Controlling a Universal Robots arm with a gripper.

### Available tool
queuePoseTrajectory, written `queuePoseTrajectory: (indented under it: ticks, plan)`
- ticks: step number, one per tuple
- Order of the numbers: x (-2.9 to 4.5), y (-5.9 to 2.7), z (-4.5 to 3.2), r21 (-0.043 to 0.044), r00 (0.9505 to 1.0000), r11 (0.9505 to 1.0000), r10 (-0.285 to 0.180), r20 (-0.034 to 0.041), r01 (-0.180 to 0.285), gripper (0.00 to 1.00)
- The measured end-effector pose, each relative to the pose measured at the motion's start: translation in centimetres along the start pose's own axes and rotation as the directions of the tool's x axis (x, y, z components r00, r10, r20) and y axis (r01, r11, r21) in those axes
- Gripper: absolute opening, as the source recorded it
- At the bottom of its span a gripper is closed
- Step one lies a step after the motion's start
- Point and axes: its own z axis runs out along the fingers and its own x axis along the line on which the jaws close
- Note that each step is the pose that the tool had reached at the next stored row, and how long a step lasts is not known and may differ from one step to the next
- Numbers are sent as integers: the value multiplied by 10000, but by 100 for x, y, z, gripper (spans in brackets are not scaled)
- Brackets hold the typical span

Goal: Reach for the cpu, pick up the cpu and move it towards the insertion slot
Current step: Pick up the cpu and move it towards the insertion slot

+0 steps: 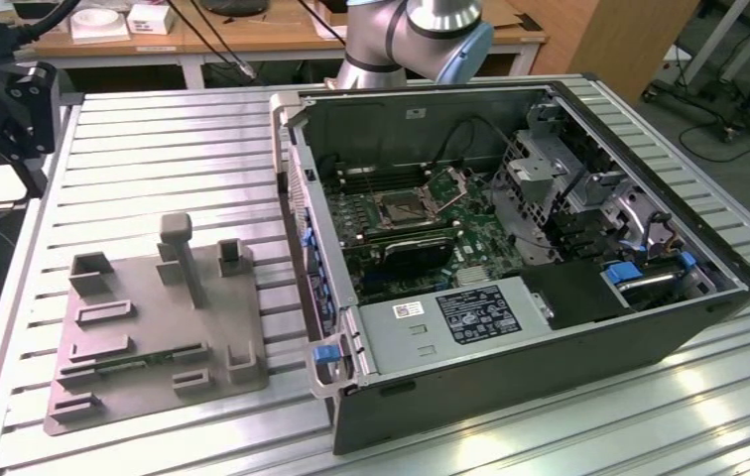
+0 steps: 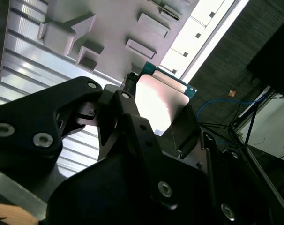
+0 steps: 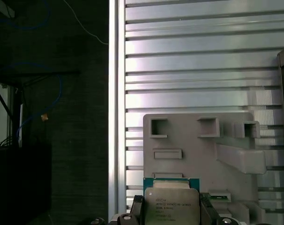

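My gripper (image 3: pixel 171 213) is shut on the cpu (image 3: pixel 171 205), a flat square chip with a silvery top and a green edge, gripped on two opposite sides. In the second wrist view the cpu (image 2: pixel 160 101) sits between the black fingers (image 2: pixel 129 101), tilted and catching the light. It hangs above the grey fixture plate (image 3: pixel 198 159) near the table's edge. In the exterior view the black gripper assembly (image 1: pixel 21 107) is at the far left, well away from the insertion slot (image 1: pixel 405 209), a silver-framed socket on the motherboard inside the open computer case (image 1: pixel 508 248).
The fixture plate (image 1: pixel 157 317) with upright blocks lies on the slatted metal table (image 1: pixel 150 149), on the exterior view's left. The case walls rise around the motherboard. A drive cage (image 1: pixel 561 188) and cables stand beside the socket. Beyond the table edge (image 3: pixel 115 117) is dark floor.
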Motion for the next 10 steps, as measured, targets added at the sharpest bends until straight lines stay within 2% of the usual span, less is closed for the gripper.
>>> queuePoseTrajectory:
  ticks: [2, 10]
  plan:
    - [-30, 2, 1, -2, 10000, 10000, 1, 3, -1, 54]
    - [-58, 2, 1, -2, 10000, 10000, 2, 3, -2, 54]
